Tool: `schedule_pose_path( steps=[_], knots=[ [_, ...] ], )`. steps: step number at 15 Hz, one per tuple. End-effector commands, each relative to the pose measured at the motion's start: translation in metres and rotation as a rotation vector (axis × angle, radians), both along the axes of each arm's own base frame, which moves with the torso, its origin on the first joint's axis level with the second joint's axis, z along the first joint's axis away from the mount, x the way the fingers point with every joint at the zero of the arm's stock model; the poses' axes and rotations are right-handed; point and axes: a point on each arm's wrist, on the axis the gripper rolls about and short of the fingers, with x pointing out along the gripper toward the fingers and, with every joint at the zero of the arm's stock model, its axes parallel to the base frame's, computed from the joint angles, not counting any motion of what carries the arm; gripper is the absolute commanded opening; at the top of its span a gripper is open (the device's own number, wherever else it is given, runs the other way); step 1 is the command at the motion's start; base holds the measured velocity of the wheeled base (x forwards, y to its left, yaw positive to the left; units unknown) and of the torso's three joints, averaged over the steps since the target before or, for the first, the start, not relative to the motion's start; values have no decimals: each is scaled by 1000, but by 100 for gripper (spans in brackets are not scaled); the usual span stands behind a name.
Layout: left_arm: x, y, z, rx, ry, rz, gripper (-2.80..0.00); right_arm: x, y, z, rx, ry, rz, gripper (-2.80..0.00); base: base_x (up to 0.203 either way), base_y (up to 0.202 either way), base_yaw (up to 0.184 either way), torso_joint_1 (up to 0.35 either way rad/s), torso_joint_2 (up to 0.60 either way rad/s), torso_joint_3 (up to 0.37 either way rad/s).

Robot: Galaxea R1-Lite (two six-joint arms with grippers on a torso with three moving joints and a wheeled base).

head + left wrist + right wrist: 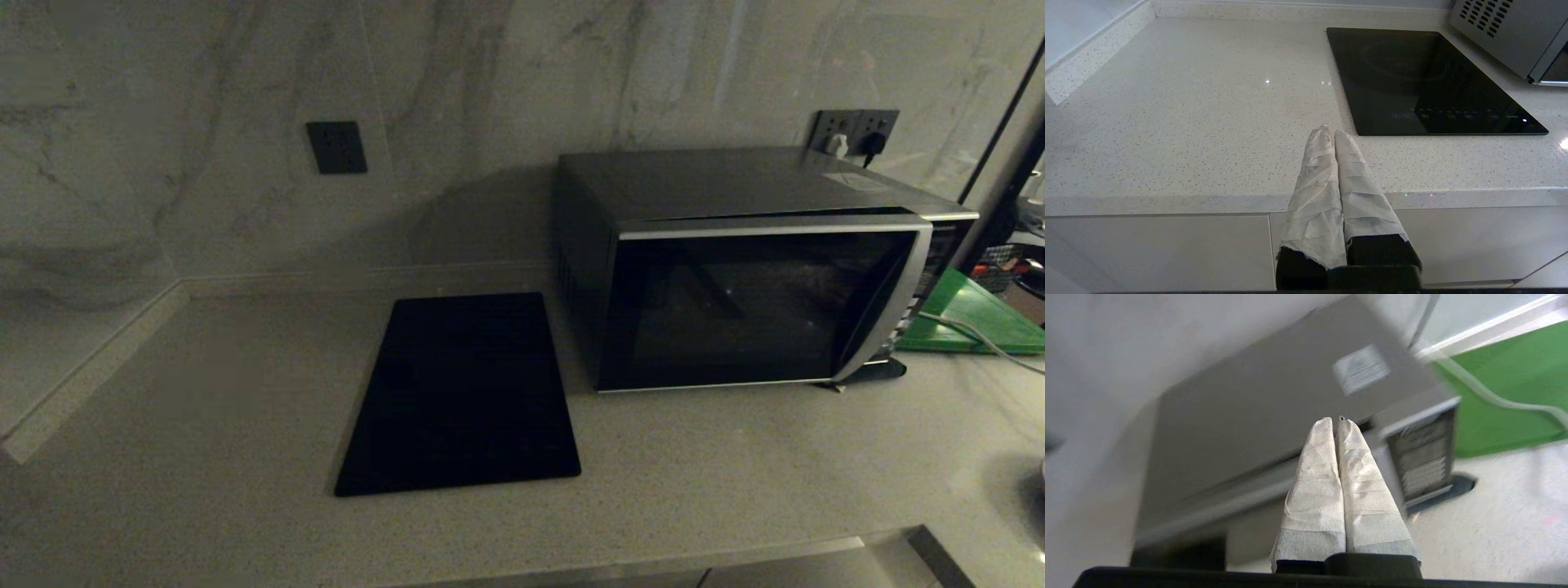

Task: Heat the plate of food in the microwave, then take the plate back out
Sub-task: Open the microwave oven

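Overhead: right end effector (1334,419) (pinched together) | microwave (1274,428) below

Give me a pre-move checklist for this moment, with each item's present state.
1. Microwave door shut: not ok, it is slightly ajar.
2. Plate of food located: not ok, it shows in no view.
3. Left claw empty and shut, above the counter's front edge: ok.
4. Right claw empty and shut, raised above the microwave: ok.
5. Black cooktop bare for setting the plate down: ok.
6. Microwave running or stopped: cannot tell.
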Motion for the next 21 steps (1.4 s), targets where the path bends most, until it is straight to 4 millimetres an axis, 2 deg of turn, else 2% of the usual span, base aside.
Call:
schedule_pose_path(
  steps=[1, 7, 11, 16, 18, 21],
  knots=[
    [0, 0, 0, -1, 1, 1, -280, 31, 4, -9, 5, -7, -82, -280, 0, 0, 0, 0, 0, 0],
    [0, 0, 0, -1, 1, 1, -280, 49, 30, -17, 1, 17, -34, -280, 0, 0, 0, 0, 0, 0],
    [0, 0, 0, -1, 1, 1, -280, 69, 35, -30, 20, 63, -51, -280, 0, 0, 0, 0, 0, 0],
    [0, 0, 0, -1, 1, 1, -280, 87, 33, -57, 160, 195, -82, -280, 0, 0, 0, 0, 0, 0],
    [0, 0, 0, -1, 1, 1, -280, 87, 33, -61, 162, 232, -92, -280, 0, 0, 0, 0, 0, 0],
    [0, 0, 0, -1, 0, 1, -280, 68, 36, -45, 155, 184, -90, -280, 0, 0, 0, 0, 0, 0]
  ],
)
